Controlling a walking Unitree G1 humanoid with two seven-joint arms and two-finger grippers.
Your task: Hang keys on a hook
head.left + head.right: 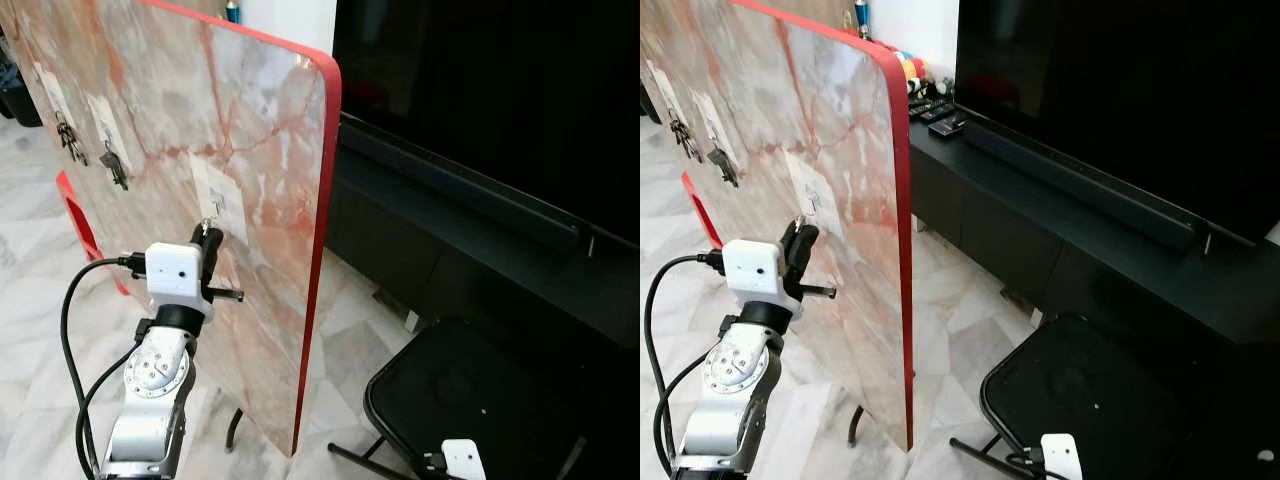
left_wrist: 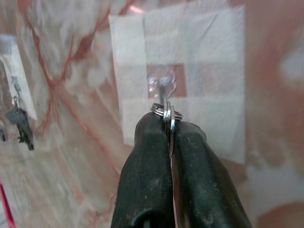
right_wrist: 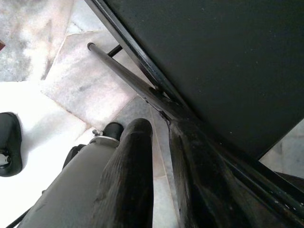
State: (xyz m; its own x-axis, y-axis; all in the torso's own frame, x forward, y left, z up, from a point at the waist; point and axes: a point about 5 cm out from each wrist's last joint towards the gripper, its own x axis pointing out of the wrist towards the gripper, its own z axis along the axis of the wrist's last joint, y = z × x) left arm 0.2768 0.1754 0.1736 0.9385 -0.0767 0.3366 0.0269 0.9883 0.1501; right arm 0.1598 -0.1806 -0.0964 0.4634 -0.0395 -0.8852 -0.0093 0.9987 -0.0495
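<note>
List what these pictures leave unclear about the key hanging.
- Silver key ring: left wrist view, whether it is over the clear hook; blur.
- Key blade: hidden between the left gripper fingers.
- Two dark key bunches on the marble board: too small.

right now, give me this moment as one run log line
left gripper: shut on key ring, just below hook | board: two key sets hung | right gripper: idle, open

The left arm point(image 1: 150, 400) is silver metal, with a round joint plate ringed by small screws. A white boxy camera housing point(image 1: 174, 270) sits at its wrist, and black cables point(image 1: 70, 330) loop from it. Each end effector has two long, matte black, rounded fingers point(image 2: 147, 180).
</note>
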